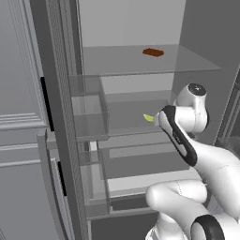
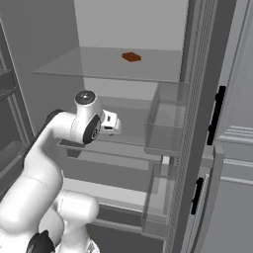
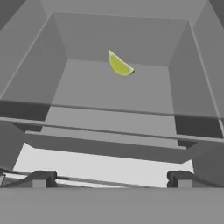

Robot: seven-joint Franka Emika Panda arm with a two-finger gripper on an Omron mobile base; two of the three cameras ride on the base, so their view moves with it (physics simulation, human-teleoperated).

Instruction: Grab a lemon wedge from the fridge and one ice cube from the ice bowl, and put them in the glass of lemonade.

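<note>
Glass fridge shelf with lemon wedge well ahead of the wide-open, empty gripper.

lemon wedge: 1 | reddish-brown bar: 1 | fridge: 1

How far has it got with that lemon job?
Early on. The fridge is open, and the open, empty gripper faces the lemon wedge lying on a glass shelf. Grabbing it, the ice cube and both drops into the lemonade remain.
</note>
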